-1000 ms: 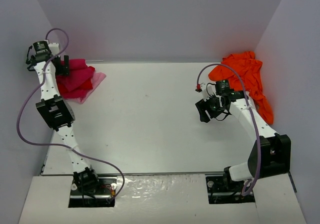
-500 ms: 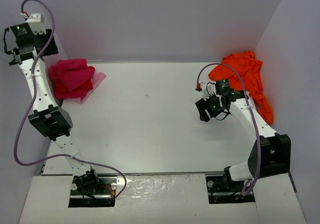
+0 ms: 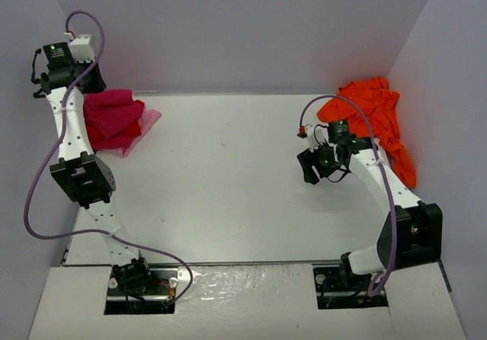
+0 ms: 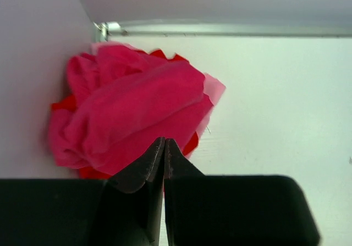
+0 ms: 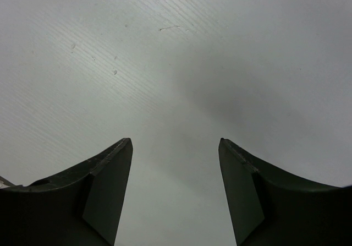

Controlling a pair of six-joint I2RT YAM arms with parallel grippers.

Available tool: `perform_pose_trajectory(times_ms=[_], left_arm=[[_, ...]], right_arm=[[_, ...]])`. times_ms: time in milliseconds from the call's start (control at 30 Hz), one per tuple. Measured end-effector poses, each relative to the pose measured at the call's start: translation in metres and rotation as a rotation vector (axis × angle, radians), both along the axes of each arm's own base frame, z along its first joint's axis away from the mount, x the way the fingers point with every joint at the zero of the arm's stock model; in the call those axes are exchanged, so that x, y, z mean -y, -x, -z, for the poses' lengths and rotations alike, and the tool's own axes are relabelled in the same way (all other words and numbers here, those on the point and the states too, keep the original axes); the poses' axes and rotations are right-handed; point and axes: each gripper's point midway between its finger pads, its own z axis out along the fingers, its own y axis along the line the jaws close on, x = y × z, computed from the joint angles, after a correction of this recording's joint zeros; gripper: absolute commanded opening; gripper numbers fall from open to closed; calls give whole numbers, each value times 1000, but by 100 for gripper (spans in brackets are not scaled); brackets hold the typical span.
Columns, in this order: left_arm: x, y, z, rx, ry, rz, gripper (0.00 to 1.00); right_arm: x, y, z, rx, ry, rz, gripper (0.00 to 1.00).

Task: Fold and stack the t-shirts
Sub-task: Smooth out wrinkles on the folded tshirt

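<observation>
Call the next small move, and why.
Probably send the left gripper back down to the pink t-shirt. The right gripper hangs open over bare table beside the orange t-shirt, which lies crumpled against the right wall. The left gripper is shut on nothing by the pink t-shirt bundled over the red t-shirt.

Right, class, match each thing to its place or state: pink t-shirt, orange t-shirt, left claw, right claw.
Things:
1. pink t-shirt
2. orange t-shirt
3. left claw
4. right claw

Place or state:
A. open, over bare table
B. crumpled at the far right
C. shut, holding nothing
D. bundled in the far left corner

Pairs: 1-D, 2-B, 3-C, 4-A
</observation>
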Motion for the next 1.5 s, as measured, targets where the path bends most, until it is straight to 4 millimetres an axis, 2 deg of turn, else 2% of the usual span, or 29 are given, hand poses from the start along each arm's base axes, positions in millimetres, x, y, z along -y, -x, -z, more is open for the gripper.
perform_pose_trajectory(times_ms=[100,233,367,667,800,900,1133,1200,1333,1500], left_arm=[[16,-6,30,-71,10,43,0],[33,-12,53,-125,8,84,0],[37,-21,62,-133,-5,93,0],[31,-23,68,-144,-33,80,0],[25,-26,77,-155,-55,62,0],[18,-32,92,-176,-69,41,0],[4,-41,145,-264,-95,-3,0],[-6,-42,155,-282,-130,-45,0],[-25,-48,153,-268,-202,-145,0],[-44,-57,133,-204,-272,-231,0]], right_arm=[[0,-1,2,-4,1,0,61],[0,-1,4,-10,2,1,61],[0,-2,4,-8,1,1,61],[0,1,15,-39,7,2,61],[0,0,18,-49,7,4,61],[0,0,20,-55,7,7,61],[0,1,22,-65,7,10,61],[0,1,22,-65,6,11,61],[0,1,22,-66,6,13,61],[0,1,22,-63,6,13,61]])
